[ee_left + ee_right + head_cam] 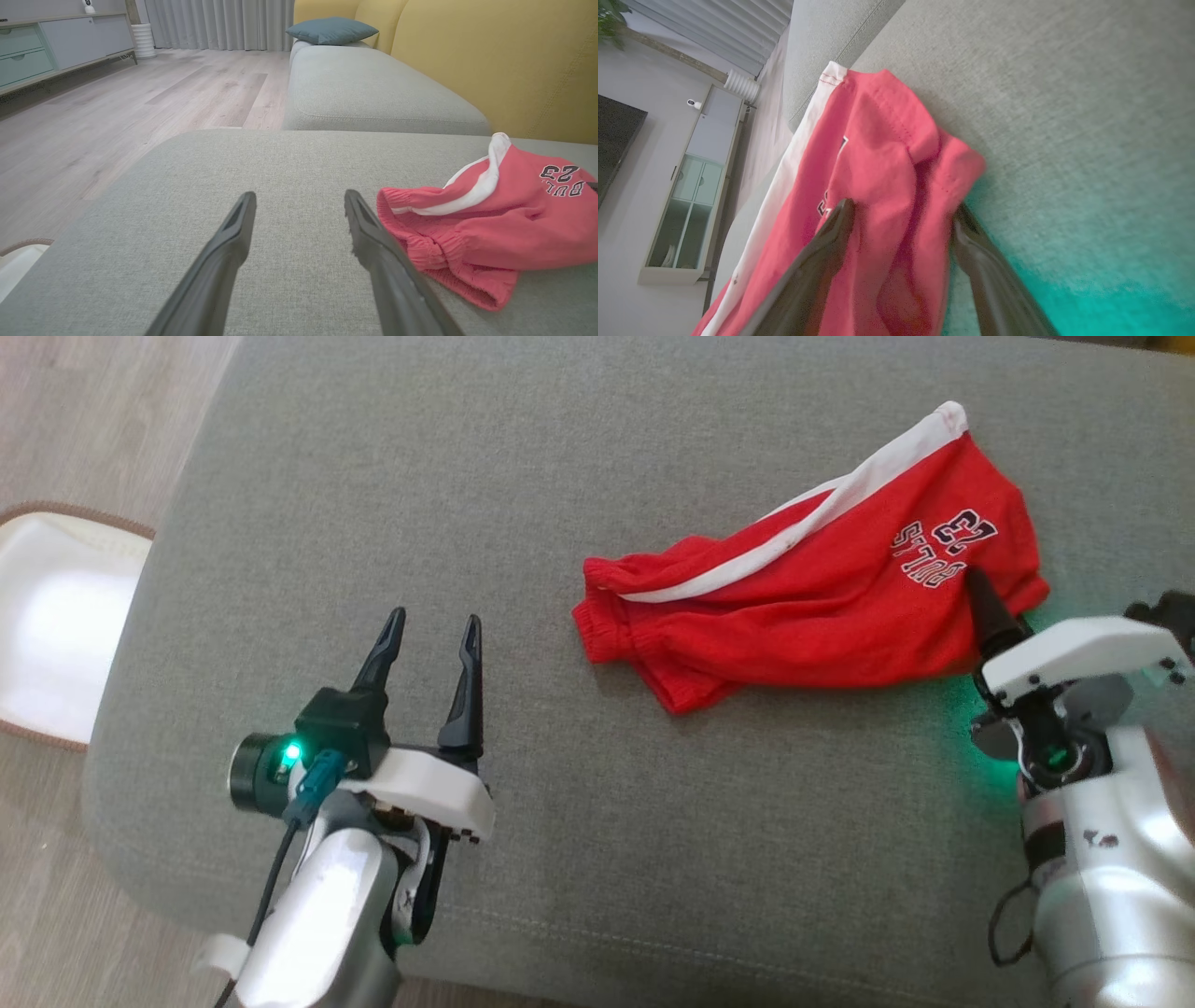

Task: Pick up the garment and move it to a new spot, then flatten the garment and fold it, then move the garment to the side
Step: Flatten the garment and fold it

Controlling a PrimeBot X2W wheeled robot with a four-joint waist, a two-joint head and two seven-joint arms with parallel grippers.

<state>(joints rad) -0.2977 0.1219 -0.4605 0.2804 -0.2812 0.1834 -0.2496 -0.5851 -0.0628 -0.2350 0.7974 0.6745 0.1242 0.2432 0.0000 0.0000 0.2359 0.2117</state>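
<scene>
Shorts (pixel 822 607) lie crumpled toward the far right of the grey cushion (pixel 653 859), elastic waistband pointing to its middle and hem end at the right. The print reads BULLS 23; in the left wrist view it lies just inside the frame edge.

Right gripper (pixel 903 217): the head view shows one dark finger and the other is hidden. The cloth edge is blurred in its wrist view. Jaws are spread wide, straddling a bunched fold at the hem end. Cloth sits between them, unpinched; contact is hard to judge.

Left gripper (pixel 435 616): jaws wide, empty, over bare cushion near the near left corner, apart from the waistband.

Shorts are soft red knit with a white side stripe. The cushion is coarse weave with rounded corners and a stitched near edge. On the wood-plank floor (pixel 56 411), a white object (pixel 56 616) with a brown rim is cut off and unidentifiable.
</scene>
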